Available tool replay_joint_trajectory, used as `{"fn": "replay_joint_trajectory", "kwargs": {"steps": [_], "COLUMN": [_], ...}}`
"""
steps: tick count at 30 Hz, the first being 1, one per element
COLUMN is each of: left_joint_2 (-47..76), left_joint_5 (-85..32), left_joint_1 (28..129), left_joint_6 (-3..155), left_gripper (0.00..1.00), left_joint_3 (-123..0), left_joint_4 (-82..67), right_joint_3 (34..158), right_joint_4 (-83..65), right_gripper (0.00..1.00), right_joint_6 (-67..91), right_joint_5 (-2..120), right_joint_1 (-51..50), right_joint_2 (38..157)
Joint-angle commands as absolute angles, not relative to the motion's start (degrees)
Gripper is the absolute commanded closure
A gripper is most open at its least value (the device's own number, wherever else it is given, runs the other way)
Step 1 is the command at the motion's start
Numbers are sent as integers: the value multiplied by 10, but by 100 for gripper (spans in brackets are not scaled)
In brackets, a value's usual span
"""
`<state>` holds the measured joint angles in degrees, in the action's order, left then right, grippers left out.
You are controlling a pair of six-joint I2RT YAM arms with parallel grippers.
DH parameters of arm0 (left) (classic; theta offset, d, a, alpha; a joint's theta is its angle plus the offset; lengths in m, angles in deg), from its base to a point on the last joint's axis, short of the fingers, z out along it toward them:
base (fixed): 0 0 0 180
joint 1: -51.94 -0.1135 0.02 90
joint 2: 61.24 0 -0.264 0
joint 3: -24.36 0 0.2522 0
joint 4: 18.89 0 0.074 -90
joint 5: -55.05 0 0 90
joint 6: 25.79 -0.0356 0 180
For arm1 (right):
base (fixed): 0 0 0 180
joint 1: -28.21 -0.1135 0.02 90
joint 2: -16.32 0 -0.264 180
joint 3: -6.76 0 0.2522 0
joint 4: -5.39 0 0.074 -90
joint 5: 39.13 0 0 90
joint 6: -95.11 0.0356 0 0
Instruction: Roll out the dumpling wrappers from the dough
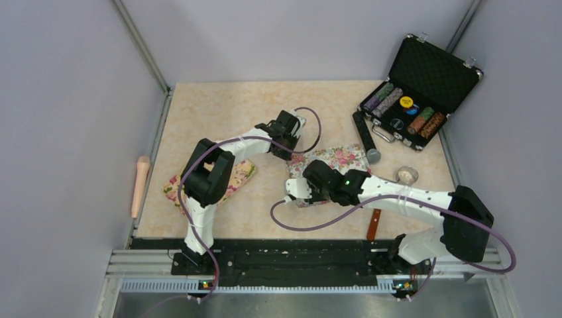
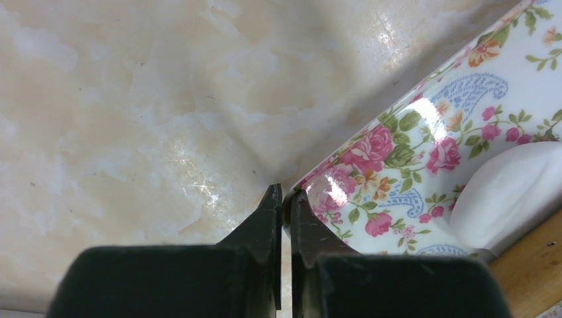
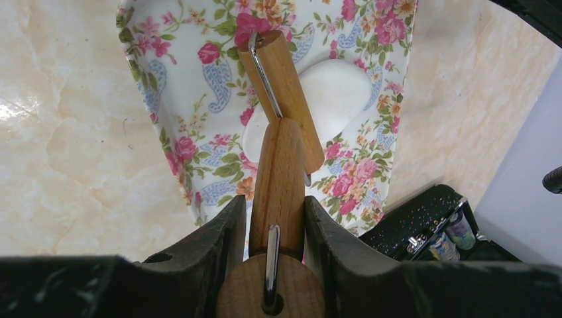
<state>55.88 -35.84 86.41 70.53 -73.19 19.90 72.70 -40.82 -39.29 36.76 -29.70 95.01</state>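
In the right wrist view the wooden roller (image 3: 281,106) covers the middle of the white dough (image 3: 341,86), and the floral mat (image 3: 189,99) disappears behind the right gripper (image 3: 275,212) at 6 o'clock. Only a corner of the black case (image 3: 431,218) shows at 4 o'clock. In the left wrist view the dough runs off the frame at 3 o'clock. From above, the right arm (image 1: 397,195) hides the dough; the left arm (image 1: 212,173) covers part of a second floral cloth (image 1: 244,173) at 8 o'clock.

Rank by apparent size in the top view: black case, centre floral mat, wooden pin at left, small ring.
1. black case, open, clearly the largest
2. centre floral mat, partly hidden under the right arm, so its full extent is unsure
3. wooden pin
4. small ring
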Motion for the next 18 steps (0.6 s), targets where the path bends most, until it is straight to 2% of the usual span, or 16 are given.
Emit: {"fn": "replay_joint_trajectory", "kwargs": {"steps": [1,12,18], "left_joint_2": [542,539,537], "left_joint_5": [-441,-444,-446], "left_joint_1": [837,836,835], "left_joint_6": [711,710,706], "left_gripper": [100,100,100], "left_joint_3": [-720,-722,-722], "left_joint_4": [190,191,189], "right_joint_3": [685,679,719], "right_joint_4": [-584,-594,-593], "right_gripper": [100,100,100], "right_joint_6": [-361,-359,-360], "right_joint_5": [548,569,580], "right_joint_1": [-310,-310,-284], "right_joint_2": [972,953,915]}}
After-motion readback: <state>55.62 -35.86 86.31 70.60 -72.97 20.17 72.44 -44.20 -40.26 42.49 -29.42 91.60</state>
